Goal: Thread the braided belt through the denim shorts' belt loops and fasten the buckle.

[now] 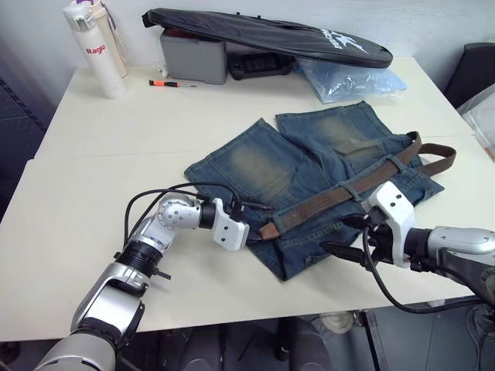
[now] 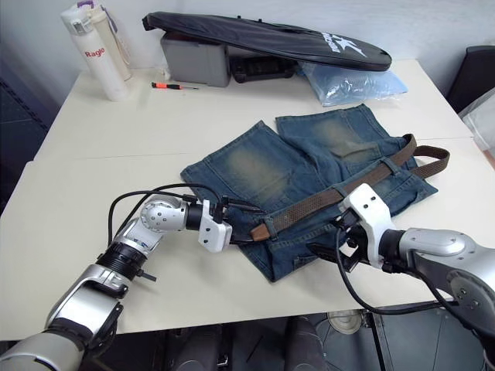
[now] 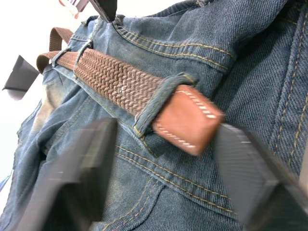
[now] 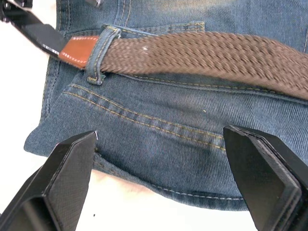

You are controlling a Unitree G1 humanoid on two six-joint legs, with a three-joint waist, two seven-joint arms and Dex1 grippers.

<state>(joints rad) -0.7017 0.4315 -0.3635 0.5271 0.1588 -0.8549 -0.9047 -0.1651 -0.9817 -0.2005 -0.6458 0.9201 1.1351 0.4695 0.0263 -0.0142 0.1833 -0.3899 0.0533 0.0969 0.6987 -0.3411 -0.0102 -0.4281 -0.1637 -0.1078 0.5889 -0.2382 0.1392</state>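
On the cream table (image 1: 93,232) lie the denim shorts (image 1: 309,174) with the braided belt (image 1: 348,189) threaded along the waistband, its tan tip (image 3: 187,120) between the spread left gripper (image 3: 159,178) fingers, right gripper (image 4: 159,178) likewise spread.

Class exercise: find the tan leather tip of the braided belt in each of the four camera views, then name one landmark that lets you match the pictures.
Left eye view: tan leather tip at the shorts' near-left edge, beside the left gripper.
Right eye view: same place.
Left wrist view: centre, poking out of a belt loop.
Right wrist view: upper left.
Shared landmark: the belt loop that the tip has just passed through.
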